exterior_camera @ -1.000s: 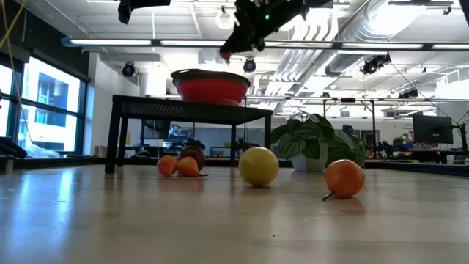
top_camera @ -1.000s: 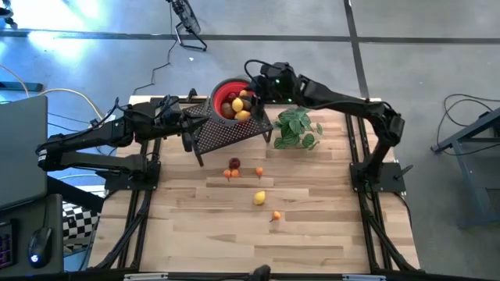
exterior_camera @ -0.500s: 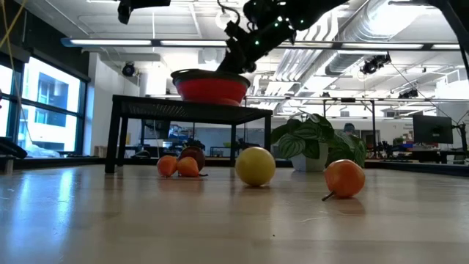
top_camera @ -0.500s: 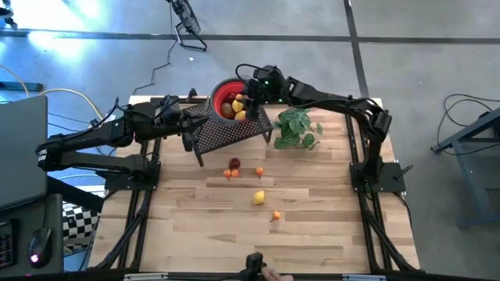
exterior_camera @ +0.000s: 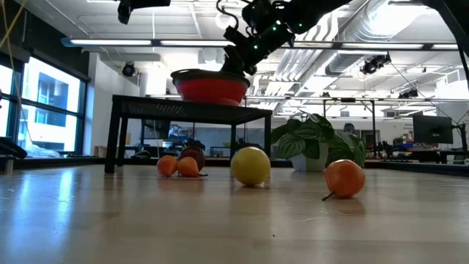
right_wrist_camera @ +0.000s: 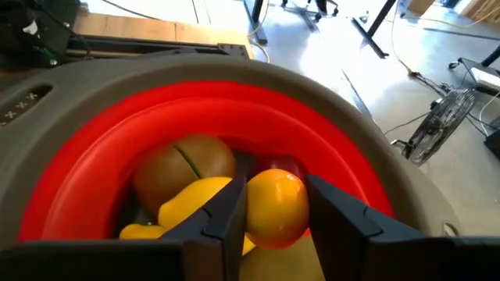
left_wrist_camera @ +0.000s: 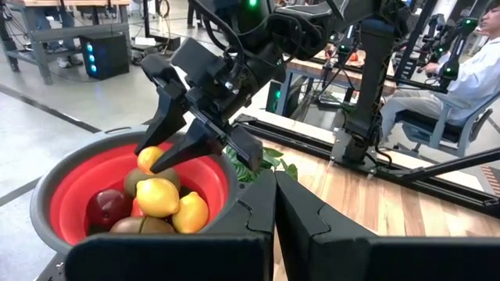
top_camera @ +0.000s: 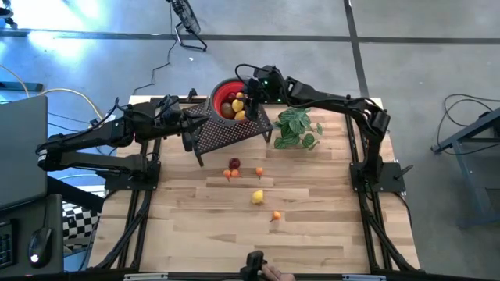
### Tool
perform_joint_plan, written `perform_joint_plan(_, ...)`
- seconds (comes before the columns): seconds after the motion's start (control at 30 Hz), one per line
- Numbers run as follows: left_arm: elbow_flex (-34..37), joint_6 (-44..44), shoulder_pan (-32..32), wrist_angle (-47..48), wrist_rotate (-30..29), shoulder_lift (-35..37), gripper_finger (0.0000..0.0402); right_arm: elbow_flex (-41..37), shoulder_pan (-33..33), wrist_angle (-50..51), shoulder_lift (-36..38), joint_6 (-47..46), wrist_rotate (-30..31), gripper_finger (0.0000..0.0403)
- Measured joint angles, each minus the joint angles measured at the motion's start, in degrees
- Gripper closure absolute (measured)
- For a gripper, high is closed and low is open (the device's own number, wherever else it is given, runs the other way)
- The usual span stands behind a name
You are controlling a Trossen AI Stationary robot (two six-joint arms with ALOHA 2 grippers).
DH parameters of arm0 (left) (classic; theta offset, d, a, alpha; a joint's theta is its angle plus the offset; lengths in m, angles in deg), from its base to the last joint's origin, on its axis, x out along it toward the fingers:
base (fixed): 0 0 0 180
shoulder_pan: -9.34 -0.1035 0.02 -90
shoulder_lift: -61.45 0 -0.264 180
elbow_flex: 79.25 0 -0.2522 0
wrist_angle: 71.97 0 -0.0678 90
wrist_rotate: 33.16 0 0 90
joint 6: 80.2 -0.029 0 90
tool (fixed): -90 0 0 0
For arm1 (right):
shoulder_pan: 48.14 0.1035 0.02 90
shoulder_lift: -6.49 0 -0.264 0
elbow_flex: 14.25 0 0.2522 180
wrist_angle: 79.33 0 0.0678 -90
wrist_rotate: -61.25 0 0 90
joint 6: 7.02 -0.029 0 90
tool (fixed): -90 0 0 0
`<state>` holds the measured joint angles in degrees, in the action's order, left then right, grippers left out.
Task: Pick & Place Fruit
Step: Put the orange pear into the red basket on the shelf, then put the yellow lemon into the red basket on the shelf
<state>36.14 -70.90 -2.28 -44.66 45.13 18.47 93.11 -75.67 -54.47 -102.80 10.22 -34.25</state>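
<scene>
1. From above we see the right arm stretched across the tabletop (top_camera: pixel 312 234), its right pincer (top_camera: pixel 248 97) over the red bowl (top_camera: pixel 223 92) on the black rack (top_camera: pixel 223 133). The left arm reaches in from the left, its left pincer (top_camera: pixel 190 125) at the rack's edge. Six loose fruits (top_camera: pixel 258 197) lie on the wood: one dark red, four orange, one yellow lemon.
2. At tabletop height we see the right pincer (exterior_camera: pixel 245 55) just above the bowl's (exterior_camera: pixel 211 86) rim.
3. The left wrist view shows the left pincer (left_wrist_camera: pixel 275 204) closed, empty. We count about six fruits in the bowl (left_wrist_camera: pixel 70 179).
4. The right wrist view shows the right pincer (right_wrist_camera: pixel 273 204) gripping an orange fruit (right_wrist_camera: pixel 273 204) inside the bowl (right_wrist_camera: pixel 258 129).
</scene>
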Motion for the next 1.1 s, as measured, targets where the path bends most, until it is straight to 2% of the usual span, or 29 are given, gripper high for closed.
perform_joint_plan(0.17, 0.0, 0.0, 0.0, 0.0, 0.0, 0.0, 0.0402, 0.0, 0.0, -1.8, 0.0, 0.9, 0.7, 0.0274)
perform_joint_plan(0.47, 0.0, 0.0, 0.0, 0.1, 0.0, 0.0, 0.0402, 0.0, 0.0, -1.9, 0.0, 1.1, 1.1, 0.0187)
perform_joint_plan(0.6, 0.0, 0.0, 0.0, 0.1, 0.0, 0.0, 0.0402, 0.0, 0.0, -2.4, 0.9, 1.8, 1.1, 0.0167)
perform_joint_plan(0.8, 0.0, 0.0, 0.0, 0.0, 0.0, 0.0, 0.0402, 0.0, -0.3, -2.1, 5.7, 2.6, 0.6, 0.0176)
perform_joint_plan(1.1, 0.0, 0.0, 0.0, 0.0, 0.0, 0.0, 0.0402, 0.0, -0.2, 3.5, 12.8, 1.5, 0.9, 0.0217)
